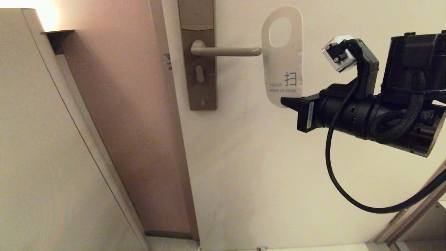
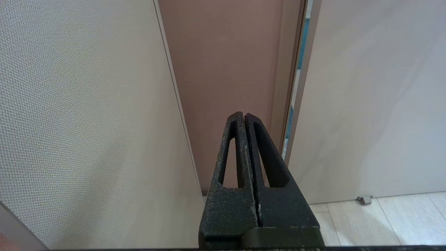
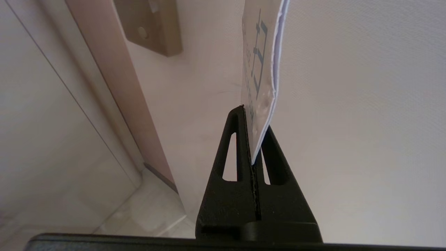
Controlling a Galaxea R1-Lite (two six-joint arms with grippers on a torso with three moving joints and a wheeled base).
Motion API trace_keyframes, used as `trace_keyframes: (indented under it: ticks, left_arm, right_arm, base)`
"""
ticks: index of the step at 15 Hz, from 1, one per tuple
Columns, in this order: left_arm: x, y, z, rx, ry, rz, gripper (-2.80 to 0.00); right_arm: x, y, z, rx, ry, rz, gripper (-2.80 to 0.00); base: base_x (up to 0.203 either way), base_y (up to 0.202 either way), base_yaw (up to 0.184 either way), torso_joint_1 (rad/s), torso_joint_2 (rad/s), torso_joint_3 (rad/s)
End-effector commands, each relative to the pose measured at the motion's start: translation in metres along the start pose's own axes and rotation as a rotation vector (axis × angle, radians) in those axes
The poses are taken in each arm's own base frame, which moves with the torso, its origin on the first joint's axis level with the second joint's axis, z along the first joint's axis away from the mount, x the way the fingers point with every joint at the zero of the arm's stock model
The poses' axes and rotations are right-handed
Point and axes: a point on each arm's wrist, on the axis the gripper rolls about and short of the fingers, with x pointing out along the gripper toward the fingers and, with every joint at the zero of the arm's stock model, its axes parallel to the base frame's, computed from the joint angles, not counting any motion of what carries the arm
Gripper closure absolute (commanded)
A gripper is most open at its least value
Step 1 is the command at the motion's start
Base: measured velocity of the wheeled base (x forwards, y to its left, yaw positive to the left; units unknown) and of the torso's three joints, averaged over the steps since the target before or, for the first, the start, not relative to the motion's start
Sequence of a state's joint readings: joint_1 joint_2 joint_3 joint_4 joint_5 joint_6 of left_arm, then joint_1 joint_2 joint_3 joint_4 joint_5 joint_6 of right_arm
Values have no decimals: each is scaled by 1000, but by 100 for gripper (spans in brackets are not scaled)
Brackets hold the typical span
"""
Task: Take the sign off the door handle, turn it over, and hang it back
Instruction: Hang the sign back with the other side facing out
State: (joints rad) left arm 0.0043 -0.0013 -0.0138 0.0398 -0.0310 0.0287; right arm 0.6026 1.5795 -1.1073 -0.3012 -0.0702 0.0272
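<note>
Flat white rounded card sign [image 1: 283, 66] w/ oval hole, pinched in right gripper [image 1: 286, 102]

White rounded-end card sign [image 1: 282, 69], oval hole, "PLEASE MAKE UP ROOM" side showing: upright, off and just beside the tip of the slim horizontal taupe-bronze lever door handle [image 1: 226, 51], lower end clamped.

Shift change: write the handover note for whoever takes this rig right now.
Right gripper: shut on the sign's lower end.
Left gripper: shut, empty, parked low facing the door's edge.
Sign: off the door handle, held just past the lever's tip, white "PLEASE MAKE UP ROOM" side facing out; its hole is free of the lever.
Done: sign removed, turned over.
Left: hang it back on the handle.
</note>
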Motion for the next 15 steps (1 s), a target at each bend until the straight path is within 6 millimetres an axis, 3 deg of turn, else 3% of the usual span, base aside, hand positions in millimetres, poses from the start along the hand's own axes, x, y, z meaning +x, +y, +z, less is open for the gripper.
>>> trace_keyframes:
  ticks: [1, 8, 15]
  left_arm:
    - [0, 0, 0, 0, 1, 1, 0]
    - [0, 0, 0, 0, 1, 1, 0]
    - [0, 0, 0, 0, 1, 1, 0]
  right_arm:
    - [6, 3, -3, -2, 8, 9, 0]
    - [19, 4, -11, -4, 31, 10, 0]
    - [27, 21, -10, -20, 27, 34, 0]
  base:
    - [0, 0, 0, 0, 0, 0]
    - [0, 0, 0, 0, 0, 0]
    - [0, 0, 0, 0, 0, 0]
